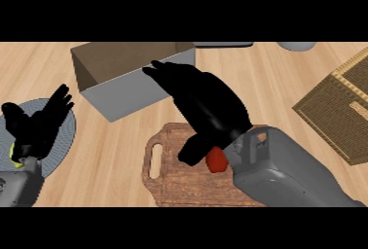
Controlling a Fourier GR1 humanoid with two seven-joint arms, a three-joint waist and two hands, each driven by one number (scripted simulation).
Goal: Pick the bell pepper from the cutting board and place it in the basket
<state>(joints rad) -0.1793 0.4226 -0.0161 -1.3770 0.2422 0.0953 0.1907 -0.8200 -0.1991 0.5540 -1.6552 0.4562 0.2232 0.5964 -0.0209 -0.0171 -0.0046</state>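
The smooth red bell pepper (215, 161) lies on the grainy wooden cutting board (173, 187), tucked under the right robot hand (210, 115), which is open with its black fingers stretched straight toward 11 o'clock. The square woven basket (334, 109) sits at 3 o'clock. The left robot hand (34, 130) rests open at 9 o'clock.

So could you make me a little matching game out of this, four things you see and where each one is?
Things:
1 bell pepper
2 basket
3 open box
4 left hand

Places:
A far right of the counter
B over the grey plate, at the left
C on the cutting board, by the right hand
D beyond the board, top centre

Pairs: 1-C, 2-A, 3-D, 4-B.
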